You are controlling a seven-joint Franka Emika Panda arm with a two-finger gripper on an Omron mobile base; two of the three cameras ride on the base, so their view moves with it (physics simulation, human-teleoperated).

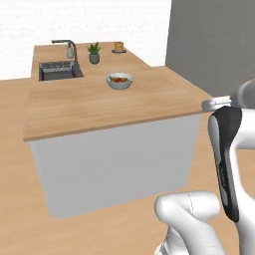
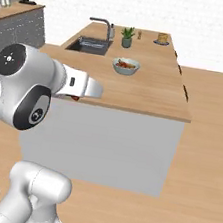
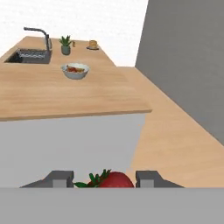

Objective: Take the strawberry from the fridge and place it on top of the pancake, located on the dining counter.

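Gripper [image 3: 103, 178] jaws are closed on one strawberry [image 3: 114, 180], held off the near end of the dining counter [image 3: 65, 98]. On the counter: one bowl [image 3: 75, 70], one potted plant [image 3: 65, 44], one sink [image 3: 29, 56]; one pancake [image 3: 92, 44] stack at the far end.

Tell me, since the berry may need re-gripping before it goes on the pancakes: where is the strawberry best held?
Across its round red body: one finger on each side, the leafy cap left free. The body is its widest, firmest part; the leaves would likely slip or tear.
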